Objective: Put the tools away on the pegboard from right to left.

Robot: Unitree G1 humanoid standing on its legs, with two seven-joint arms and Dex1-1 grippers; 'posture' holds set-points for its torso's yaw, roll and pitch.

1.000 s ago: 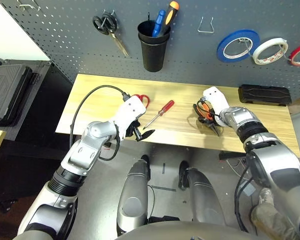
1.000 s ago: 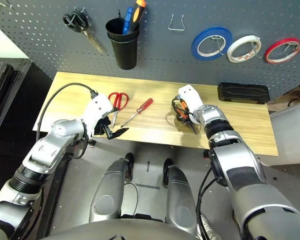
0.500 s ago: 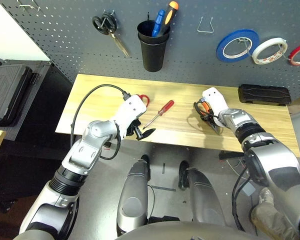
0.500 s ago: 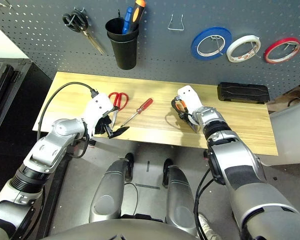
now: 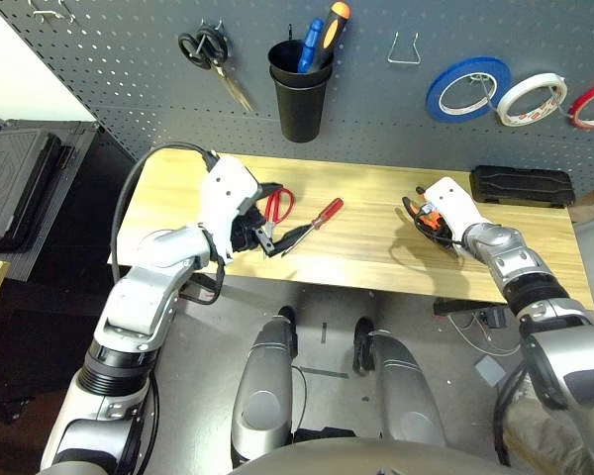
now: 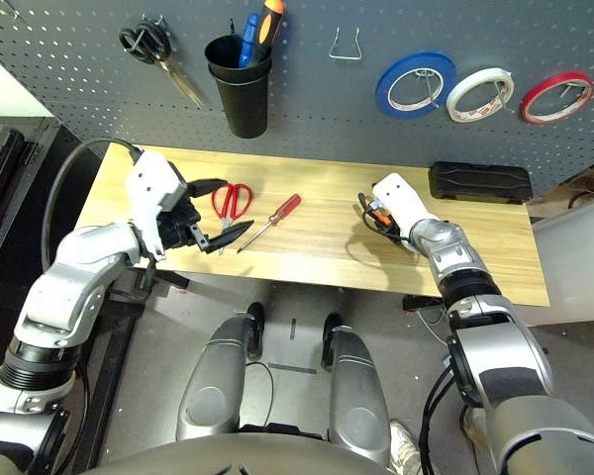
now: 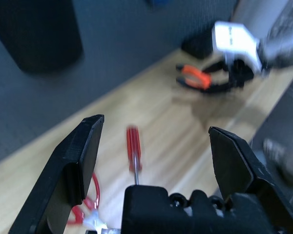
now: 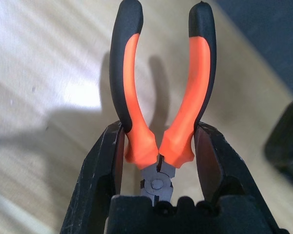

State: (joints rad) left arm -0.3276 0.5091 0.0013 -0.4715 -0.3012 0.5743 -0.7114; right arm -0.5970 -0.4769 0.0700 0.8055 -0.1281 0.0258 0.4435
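Nearest the robot, the left gripper [image 5: 269, 216] hangs over the near left part of the wooden table [image 5: 376, 252] with its two black fingers spread wide and nothing between them — the left wrist view shows the red screwdriver and part of the red scissors on the table through the gap. Just beyond its fingertips lie the red-handled scissors [image 5: 276, 206] and, beside them toward the middle of the table, the red-handled screwdriver [image 5: 317, 222], lying at a slant with its handle toward the wall and its thin shaft pointing back toward the gripper.

On the right side, the right gripper [image 5: 431, 220] is raised above the table and clamps the orange-and-black-handled pliers [image 8: 158, 105]. In the right wrist view both fingers press the pliers' handles close to the pivot, and the two handles fan out ahead of the gripper, casting a shadow on the wood below. A flat black case [image 5: 523, 186] lies at the far right of the table, close to the wall.

Behind the table stands the pegboard [image 5: 129, 69]. From left to right it carries black-handled scissors [image 5: 214, 61] on a hook, a black cup [image 5: 299, 89] holding blue- and orange-tipped tools, a bare metal hook [image 5: 405, 49], a blue tape roll [image 5: 469, 89], a white tape roll [image 5: 532, 99] — and, at the far right, the thin red tape ring [image 6: 557, 97].
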